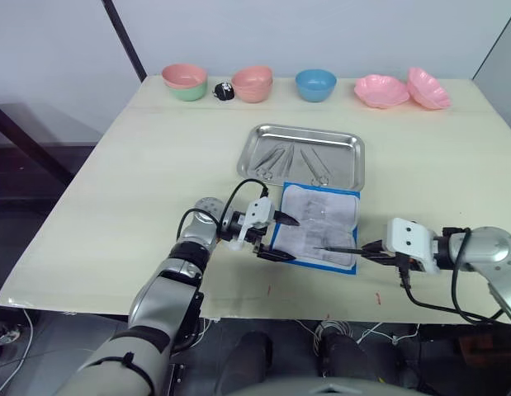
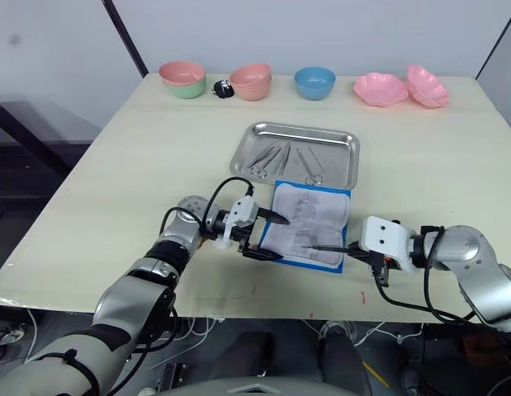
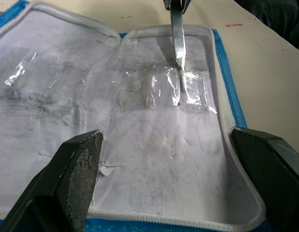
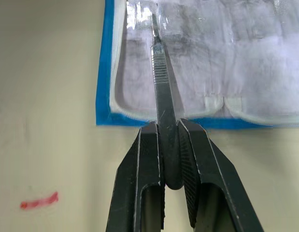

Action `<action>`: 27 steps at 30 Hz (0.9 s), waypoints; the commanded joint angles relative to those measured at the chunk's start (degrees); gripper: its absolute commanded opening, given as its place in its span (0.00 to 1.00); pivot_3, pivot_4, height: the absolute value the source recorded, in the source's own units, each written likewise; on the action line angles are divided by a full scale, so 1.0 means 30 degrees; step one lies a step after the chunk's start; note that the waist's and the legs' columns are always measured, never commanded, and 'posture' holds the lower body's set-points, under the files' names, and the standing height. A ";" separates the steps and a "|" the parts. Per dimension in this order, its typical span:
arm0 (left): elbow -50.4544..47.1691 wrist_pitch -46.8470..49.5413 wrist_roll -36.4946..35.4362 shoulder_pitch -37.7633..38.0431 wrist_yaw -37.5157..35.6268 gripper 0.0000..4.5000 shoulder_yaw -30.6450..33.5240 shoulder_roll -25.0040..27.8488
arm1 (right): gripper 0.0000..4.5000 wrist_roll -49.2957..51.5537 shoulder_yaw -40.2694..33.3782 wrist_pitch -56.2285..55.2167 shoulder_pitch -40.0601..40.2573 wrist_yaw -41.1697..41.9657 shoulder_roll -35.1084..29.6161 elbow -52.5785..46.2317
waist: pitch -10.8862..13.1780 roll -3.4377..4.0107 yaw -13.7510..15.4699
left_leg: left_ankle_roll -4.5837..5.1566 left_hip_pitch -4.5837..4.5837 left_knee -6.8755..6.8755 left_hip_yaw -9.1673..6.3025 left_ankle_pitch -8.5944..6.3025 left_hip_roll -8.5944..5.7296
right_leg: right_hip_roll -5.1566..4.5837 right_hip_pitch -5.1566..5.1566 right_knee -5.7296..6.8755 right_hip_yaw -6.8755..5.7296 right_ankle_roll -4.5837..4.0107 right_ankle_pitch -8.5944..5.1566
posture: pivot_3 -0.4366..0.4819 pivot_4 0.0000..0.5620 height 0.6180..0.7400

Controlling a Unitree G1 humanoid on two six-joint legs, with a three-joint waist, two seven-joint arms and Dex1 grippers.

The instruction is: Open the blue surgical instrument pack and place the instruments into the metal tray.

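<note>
The blue surgical instrument pack (image 1: 317, 224) lies unfolded near the table's front, its whitish inner face up, just in front of the metal tray (image 1: 354, 148). Several silver instruments (image 1: 276, 157) lie in the tray. My left gripper (image 1: 295, 241) is open, and its fingers (image 3: 77, 164) straddle the pack's left edge. My right gripper (image 4: 168, 130) is shut on a slender silver instrument (image 4: 158, 72). It holds the tool low at the pack's right front corner. The tool's tip (image 1: 321, 247) reaches over the inner face, where a clear pocket (image 3: 188, 87) shows.
Along the far edge stand a pink bowl on a green one (image 1: 184, 81), stacked pink bowls (image 1: 253, 82), a blue bowl (image 1: 315, 84) and two pink scalloped dishes (image 1: 381, 91). A small black object (image 1: 224, 91) lies between the bowls. The table's front edge runs close behind both grippers.
</note>
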 commanded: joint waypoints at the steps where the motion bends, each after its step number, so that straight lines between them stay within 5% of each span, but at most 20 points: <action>1: 0.1465 0.0755 0.1103 0.1191 0.0218 1.00 -0.0713 0.0168 | 0.01 0.0716 -0.2174 -0.0923 0.0741 0.0572 -0.0814 -0.0390 | 0.0000 0.0002 0.0003 | 0.0000 -0.0001 0.0000 0.0004 0.0000 0.0000 | 0.0000 0.0003 0.0000 0.0002 0.0000 0.0000 | 0.48 0.27 1.00; 11: 0.1447 0.0755 0.1056 0.1205 0.0225 1.00 -0.0649 0.0214 | 0.01 0.3941 -0.5939 0.0786 0.1325 0.0048 0.0149 0.0360 | 0.0003 0.0003 -0.0026 | -0.0001 0.0007 0.0000 0.0027 0.0000 0.0008 | 0.0001 0.0005 0.0000 0.0021 0.0001 0.0001 | 0.48 0.27 1.00; 27: 0.1413 0.0747 0.1096 0.1292 0.0267 1.00 -0.0593 0.0181 | 0.01 0.2209 -0.2429 0.7060 -0.7969 -1.1196 0.9099 0.4669 | -0.0062 0.0177 -0.0113 | 0.0005 0.0017 -0.0002 0.0009 0.0003 -0.0003 | 0.0022 -0.0005 0.0028 0.0028 -0.0025 0.0015 | 0.48 0.27 1.00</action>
